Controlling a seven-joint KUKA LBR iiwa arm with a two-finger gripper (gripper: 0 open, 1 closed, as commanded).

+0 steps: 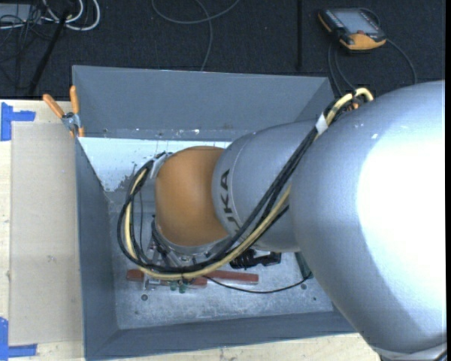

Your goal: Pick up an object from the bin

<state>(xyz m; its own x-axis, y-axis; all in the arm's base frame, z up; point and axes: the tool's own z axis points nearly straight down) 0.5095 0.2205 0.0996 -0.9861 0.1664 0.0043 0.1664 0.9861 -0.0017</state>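
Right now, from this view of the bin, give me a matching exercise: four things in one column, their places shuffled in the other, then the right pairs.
Things:
1. orange wrist cover
2. reddish-brown strip
3. small black thing
4. black and yellow cables

Places:
A. flat on the bin floor, along the near wall
B. looping round the cover's left side
C. over the middle of the bin
D. at the lower edge of the silver arm link, right of the cover

Pairs: 1-C, 2-A, 3-D, 4-B

The bin is matt grey metal, the arm's silver shell and orange cover smoothly glossy.
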